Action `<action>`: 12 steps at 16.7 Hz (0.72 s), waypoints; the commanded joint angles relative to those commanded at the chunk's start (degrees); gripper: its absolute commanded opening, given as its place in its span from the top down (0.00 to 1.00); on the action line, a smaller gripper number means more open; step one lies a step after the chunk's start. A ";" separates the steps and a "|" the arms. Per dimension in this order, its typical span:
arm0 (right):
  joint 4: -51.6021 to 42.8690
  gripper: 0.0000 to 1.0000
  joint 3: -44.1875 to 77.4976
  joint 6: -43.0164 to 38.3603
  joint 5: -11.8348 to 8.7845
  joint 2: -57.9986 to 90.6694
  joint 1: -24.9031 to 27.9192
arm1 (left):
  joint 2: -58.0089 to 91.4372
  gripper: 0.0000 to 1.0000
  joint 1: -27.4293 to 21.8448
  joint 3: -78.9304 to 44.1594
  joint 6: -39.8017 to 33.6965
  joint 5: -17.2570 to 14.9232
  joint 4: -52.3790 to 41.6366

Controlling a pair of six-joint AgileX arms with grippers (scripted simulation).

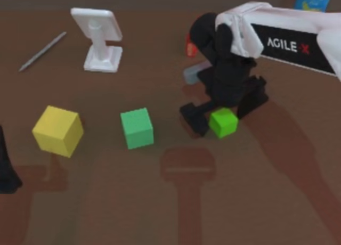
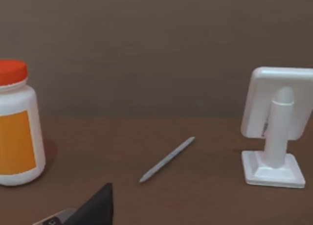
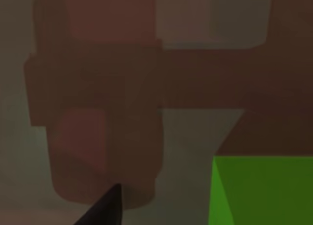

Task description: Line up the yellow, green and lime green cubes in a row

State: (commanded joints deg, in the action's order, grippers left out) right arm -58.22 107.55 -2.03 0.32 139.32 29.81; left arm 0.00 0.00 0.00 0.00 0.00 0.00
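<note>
Our right gripper (image 1: 224,116) is low over the table (image 1: 266,202) right of centre, its two black fingers spread apart on either side of the small, bright lime-green matte cube (image 1: 223,122); the left finger (image 1: 194,119) stands just beside the cube's left face, and we cannot tell if either finger touches it. In the right wrist view the lime cube (image 3: 261,191) fills one corner, with a dark fingertip (image 3: 105,208) apart from it.

The mid-sized, soft green matte cube (image 1: 137,128) sits near the middle, well apart from the lime cube, with bare wood between them. The large yellow matte cube (image 1: 57,130) lies further left, near that edge, slightly rotated. The three form a rough left-to-right line with open gaps.

Our left gripper (image 1: 6,176) is parked at the left edge, near side; we cannot tell how its fingers stand.

Far left are a white plastic stand (image 1: 99,40) and a thin grey stylus (image 1: 42,51). The left wrist view also shows a white jar with an orange lid (image 2: 14,132). The near half of the table is open.
</note>
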 joint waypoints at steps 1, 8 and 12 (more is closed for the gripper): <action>0.00 0.45 0.00 0.00 0.00 0.00 0.00 | 0.00 0.00 0.00 0.00 0.00 0.00 0.00; 0.00 0.98 0.00 0.00 0.00 0.00 0.00 | 0.00 0.00 0.00 0.00 0.00 0.00 0.00; 0.00 1.00 0.00 0.00 0.00 0.00 0.00 | 0.00 0.00 0.00 0.00 0.00 0.00 0.00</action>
State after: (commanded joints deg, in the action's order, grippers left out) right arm -58.22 107.55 -2.03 0.32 139.32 29.81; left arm 0.00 0.00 0.00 0.00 0.00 0.00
